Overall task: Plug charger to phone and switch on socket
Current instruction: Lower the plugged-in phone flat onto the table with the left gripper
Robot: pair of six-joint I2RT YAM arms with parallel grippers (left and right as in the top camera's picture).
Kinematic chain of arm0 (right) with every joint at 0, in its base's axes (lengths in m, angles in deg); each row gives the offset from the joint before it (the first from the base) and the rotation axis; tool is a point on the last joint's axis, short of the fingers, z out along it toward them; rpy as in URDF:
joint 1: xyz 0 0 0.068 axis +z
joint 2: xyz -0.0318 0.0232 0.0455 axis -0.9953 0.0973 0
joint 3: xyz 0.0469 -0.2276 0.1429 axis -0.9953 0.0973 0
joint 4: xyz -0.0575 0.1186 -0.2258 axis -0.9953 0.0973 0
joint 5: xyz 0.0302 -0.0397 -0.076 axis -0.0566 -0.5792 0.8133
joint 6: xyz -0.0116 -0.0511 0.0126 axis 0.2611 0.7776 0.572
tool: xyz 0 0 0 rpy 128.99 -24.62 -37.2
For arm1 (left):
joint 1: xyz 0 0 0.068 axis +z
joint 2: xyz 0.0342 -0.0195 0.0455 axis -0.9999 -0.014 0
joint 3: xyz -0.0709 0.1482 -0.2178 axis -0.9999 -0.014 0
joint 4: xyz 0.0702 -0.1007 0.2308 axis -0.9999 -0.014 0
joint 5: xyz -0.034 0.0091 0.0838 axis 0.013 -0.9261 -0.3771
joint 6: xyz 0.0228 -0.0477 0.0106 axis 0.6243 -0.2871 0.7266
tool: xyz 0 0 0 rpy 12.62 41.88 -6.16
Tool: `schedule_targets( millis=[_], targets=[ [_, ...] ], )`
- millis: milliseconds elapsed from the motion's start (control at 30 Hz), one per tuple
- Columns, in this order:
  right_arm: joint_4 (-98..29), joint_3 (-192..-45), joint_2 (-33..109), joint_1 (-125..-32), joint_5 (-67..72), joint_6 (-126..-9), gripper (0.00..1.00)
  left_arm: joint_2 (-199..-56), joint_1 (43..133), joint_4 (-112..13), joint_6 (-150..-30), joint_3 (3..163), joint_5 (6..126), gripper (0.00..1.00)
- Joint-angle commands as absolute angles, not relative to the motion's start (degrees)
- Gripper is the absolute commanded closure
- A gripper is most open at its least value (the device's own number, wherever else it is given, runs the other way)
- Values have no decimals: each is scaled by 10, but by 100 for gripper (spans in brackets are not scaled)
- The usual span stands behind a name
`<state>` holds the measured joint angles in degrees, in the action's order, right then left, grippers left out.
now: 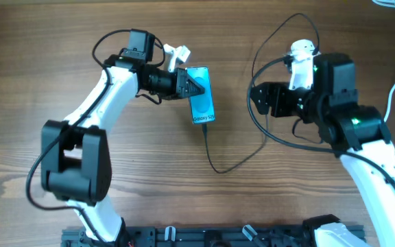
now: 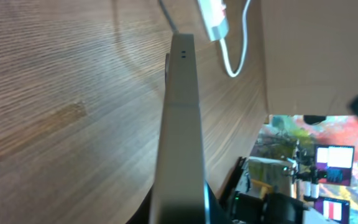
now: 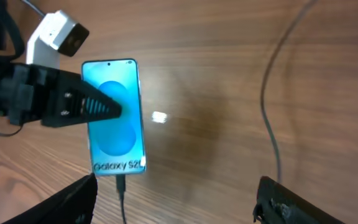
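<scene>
Teal phone [image 1: 203,103] sits pinched in left fingers [image 1: 195,86], overhead; right wrist view shows right fingers [image 3: 73,202] spread empty.

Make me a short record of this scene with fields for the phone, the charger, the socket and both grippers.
phone: small rectangular smartphone with a teal screen, screen up and lit
charger: thin black charger cable, connector at the phone's bottom edge
socket: white power strip with a red mark, seen only in the left wrist view; switch state unclear
left gripper: jaws closed on the phone
right gripper: jaws open, empty, over the wooden table
</scene>
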<state>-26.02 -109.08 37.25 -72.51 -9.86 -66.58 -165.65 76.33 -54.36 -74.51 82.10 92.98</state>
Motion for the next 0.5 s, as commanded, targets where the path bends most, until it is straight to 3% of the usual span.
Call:
schedule_targets(
  millis=[0,200,233,467],
  targets=[
    [-222,-1096,356,-724,-57,-657,17,-1717,754,-524,-710,834,934,96],
    [-195,-1095,357,-724,-57,-657,10,-1782,754,-508,-708,834,942,96],
    [-195,-1095,357,-724,-57,-657,1,-1793,754,-505,-708,834,942,96],
    [-194,-1095,357,-724,-57,-657,1,-1828,754,-499,-706,834,941,96]
  ],
)
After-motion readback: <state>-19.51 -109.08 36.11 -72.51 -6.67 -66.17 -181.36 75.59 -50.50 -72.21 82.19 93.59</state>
